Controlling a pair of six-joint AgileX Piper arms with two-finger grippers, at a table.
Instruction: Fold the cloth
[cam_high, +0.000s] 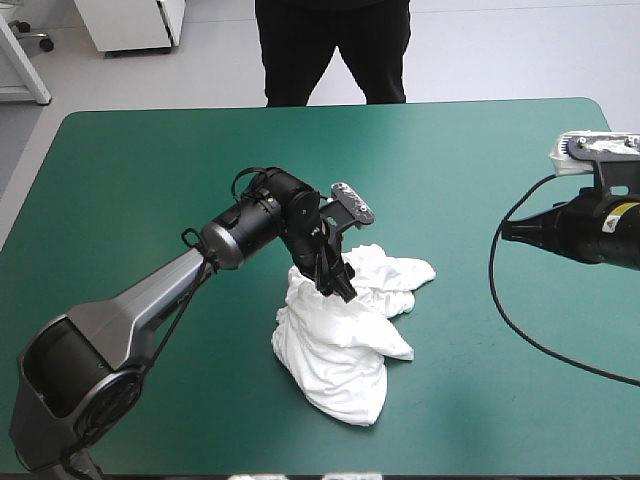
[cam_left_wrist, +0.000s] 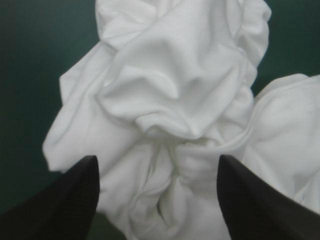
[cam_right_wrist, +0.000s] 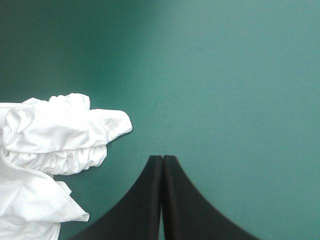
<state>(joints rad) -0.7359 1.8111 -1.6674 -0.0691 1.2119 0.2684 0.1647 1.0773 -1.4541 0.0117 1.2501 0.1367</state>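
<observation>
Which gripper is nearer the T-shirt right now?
Left. The left gripper is open right at the crumpled T-shirt, cloth below its fingers. The right gripper is shut over bare teal-green cover, apart from the T-shirt, which lies off to its side.

From above and behind, you overlook the whole table (cam_high: 480, 150); both wrist views look down close (the left closest), sharing the T-shirt (cam_high: 340, 340).
</observation>
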